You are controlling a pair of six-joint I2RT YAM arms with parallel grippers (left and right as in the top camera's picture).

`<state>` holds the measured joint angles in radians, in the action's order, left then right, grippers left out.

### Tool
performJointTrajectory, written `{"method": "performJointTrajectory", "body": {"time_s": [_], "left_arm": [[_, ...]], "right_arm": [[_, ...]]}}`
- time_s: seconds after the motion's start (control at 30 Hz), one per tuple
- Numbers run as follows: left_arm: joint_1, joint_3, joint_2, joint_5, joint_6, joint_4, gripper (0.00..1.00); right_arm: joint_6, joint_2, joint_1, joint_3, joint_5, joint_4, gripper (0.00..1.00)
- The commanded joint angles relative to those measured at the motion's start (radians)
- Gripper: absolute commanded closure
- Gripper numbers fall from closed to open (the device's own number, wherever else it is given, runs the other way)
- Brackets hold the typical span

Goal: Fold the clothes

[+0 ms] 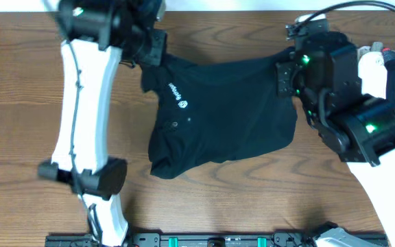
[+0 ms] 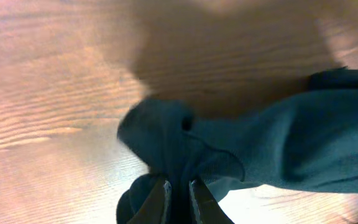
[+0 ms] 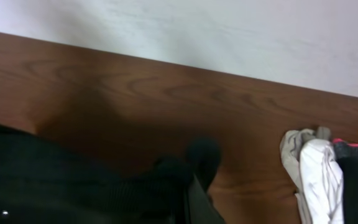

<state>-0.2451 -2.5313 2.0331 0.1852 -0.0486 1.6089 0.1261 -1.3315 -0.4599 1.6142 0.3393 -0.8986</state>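
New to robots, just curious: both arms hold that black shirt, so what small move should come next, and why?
Probably pull the left tool and right tool slightly apart. Each pinches a far corner of the black shirt, which hangs between them, so tension would flatten it for folding.

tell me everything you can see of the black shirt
The black shirt is soft, matte fabric with a small white logo, held up mostly smooth above the wooden table. Its far edge is stretched between the left gripper and right gripper, each pinching a bunched corner.
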Motion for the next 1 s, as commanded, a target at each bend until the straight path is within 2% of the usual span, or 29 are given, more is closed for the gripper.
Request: {"method": "performJointTrajectory", "body": {"time_s": [0.0, 0.17, 0.2, 0.33, 0.47, 0.57, 0.8, 0.97], "left_arm": [[0.002, -0.008, 0.027, 0.012, 0.0, 0.025, 0.91], [0.003, -0.006, 0.083, 0.013, 0.002, 0.017, 0.91], [0.003, -0.006, 0.087, 0.013, 0.002, 0.017, 0.87], [0.003, -0.006, 0.089, 0.014, 0.002, 0.009, 0.53], [0.003, -0.006, 0.089, 0.031, 0.021, 0.019, 0.37], [0.003, -0.006, 0.089, 0.088, 0.02, 0.034, 0.36], [-0.005, 0.013, 0.09, 0.154, -0.019, 0.08, 0.36], [-0.04, 0.105, 0.09, 0.201, -0.052, 0.051, 0.36]], "right_arm": [[0.014, 0.016, 0.017, 0.015, 0.087, 0.005, 0.99], [-0.011, 0.017, 0.017, 0.015, 0.108, 0.008, 0.99], [-0.011, 0.017, 0.016, 0.016, 0.109, 0.011, 0.99], [-0.011, 0.019, 0.016, 0.019, 0.109, 0.037, 0.99], [-0.014, 0.019, 0.017, 0.024, 0.109, 0.061, 0.99], [-0.039, 0.019, 0.017, 0.025, 0.113, 0.077, 0.99], [-0.038, 0.024, 0.034, 0.029, 0.255, 0.076, 0.99], [-0.038, 0.029, 0.053, 0.029, 0.259, 0.064, 0.99]]}}
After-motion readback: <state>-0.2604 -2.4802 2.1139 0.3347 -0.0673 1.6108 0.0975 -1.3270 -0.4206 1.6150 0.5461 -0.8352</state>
